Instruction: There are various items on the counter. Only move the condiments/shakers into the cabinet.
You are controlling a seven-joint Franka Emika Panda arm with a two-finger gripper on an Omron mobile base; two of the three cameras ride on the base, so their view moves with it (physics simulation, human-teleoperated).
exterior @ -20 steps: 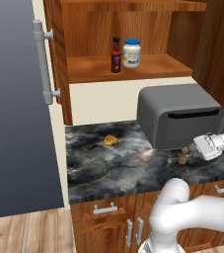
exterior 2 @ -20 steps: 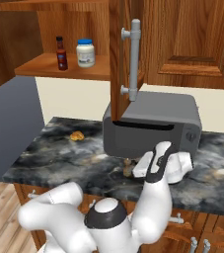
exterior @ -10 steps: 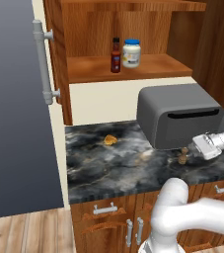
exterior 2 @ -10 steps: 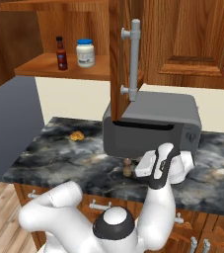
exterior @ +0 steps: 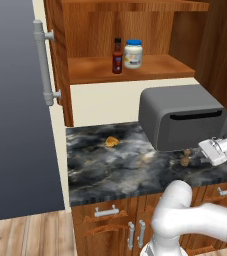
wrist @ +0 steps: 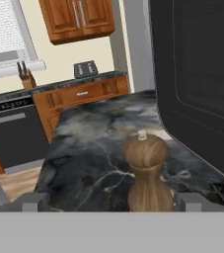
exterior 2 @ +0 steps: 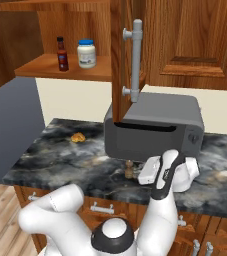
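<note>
1. Orange-tan food lump (exterior: 112, 141): lies on the left part of the counter (exterior: 100, 170), well apart from everything else. Not a condiment (leave it where it is).
2. Red sauce bottle (exterior: 117, 56): upright on the cabinet (exterior: 85, 70) shelf, just beside the jar. Judged done.
3. Blue-lidded white jar (exterior: 133, 53): upright on the same shelf, right of the bottle. Judged done.
4. Toaster oven (exterior: 182, 116): grey box on the counter, directly behind the shaker and close to it (a hazard for any sideways swing or early lift).
5. Brown shaker (wrist: 147, 179): the one item left to move. Stands upright on the stone at the oven's front, seen in the hand view between the two fingertips (wrist: 34, 201).
6. Gripper (exterior: 201, 151): level with the counter, just right of the shaker, fingers spread wide and empty, one tip to either side of the shaker's base.
7. Step in hand, as judged: grasping the shaker. To do it well:
   - advance slightly so the pads meet the narrow waist or lower body, not the rounded head;
   - close evenly (the piece is small and top-heavy, so a one-sided touch could tip it);
   - draw it out away from the oven before raising it toward the shelf space beside the jar.
</note>
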